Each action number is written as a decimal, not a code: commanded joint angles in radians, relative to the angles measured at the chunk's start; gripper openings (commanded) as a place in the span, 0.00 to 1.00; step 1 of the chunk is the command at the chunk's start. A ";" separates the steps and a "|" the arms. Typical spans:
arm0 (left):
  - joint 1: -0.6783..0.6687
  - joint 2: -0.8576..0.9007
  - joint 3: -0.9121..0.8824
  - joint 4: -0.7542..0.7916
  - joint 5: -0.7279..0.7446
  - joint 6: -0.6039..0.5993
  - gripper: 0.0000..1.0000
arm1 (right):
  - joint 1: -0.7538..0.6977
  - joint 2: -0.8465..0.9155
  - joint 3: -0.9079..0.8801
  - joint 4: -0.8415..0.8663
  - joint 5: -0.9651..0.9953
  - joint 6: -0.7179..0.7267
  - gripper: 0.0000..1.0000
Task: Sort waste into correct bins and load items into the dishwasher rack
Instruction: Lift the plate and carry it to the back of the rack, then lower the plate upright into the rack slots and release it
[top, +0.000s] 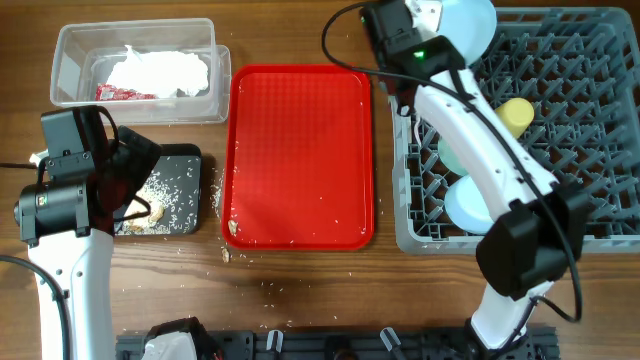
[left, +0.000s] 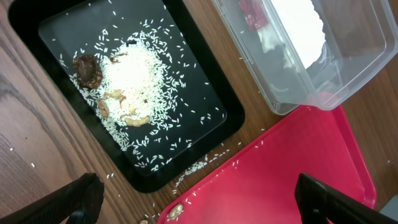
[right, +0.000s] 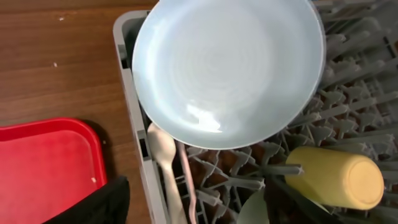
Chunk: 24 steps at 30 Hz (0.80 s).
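Robot lab: wooden table (top: 300, 290), dishwasher rack (top: 585, 120)

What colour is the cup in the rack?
Yellow. The cup shows best in the right wrist view.

Black tray (top: 186, 160) partly hidden under left arm (top: 68, 195). Mint-green bowl (top: 451, 156), light blue bowl (top: 464, 206) partly behind right arm (top: 482, 140). Rack (top: 600, 150) cut by right edge. Spoon (right: 163, 150) cut by bottom edge; thin handle (right: 185, 180) beside it, kind unclear.
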<state>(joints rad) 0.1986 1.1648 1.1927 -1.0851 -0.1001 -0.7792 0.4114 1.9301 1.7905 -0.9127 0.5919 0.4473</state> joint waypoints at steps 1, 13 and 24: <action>0.006 -0.003 0.006 -0.001 -0.002 0.014 1.00 | -0.010 -0.059 0.026 -0.032 -0.056 0.027 0.75; 0.005 -0.003 0.006 -0.001 -0.002 0.014 1.00 | -0.292 -0.121 0.021 0.000 -0.565 0.082 0.99; 0.006 -0.003 0.006 -0.001 -0.002 0.014 1.00 | -0.487 0.016 -0.005 0.095 -0.888 0.096 0.99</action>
<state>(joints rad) 0.1986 1.1648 1.1927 -1.0855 -0.1001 -0.7792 -0.0853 1.8511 1.7924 -0.8429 -0.1940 0.5304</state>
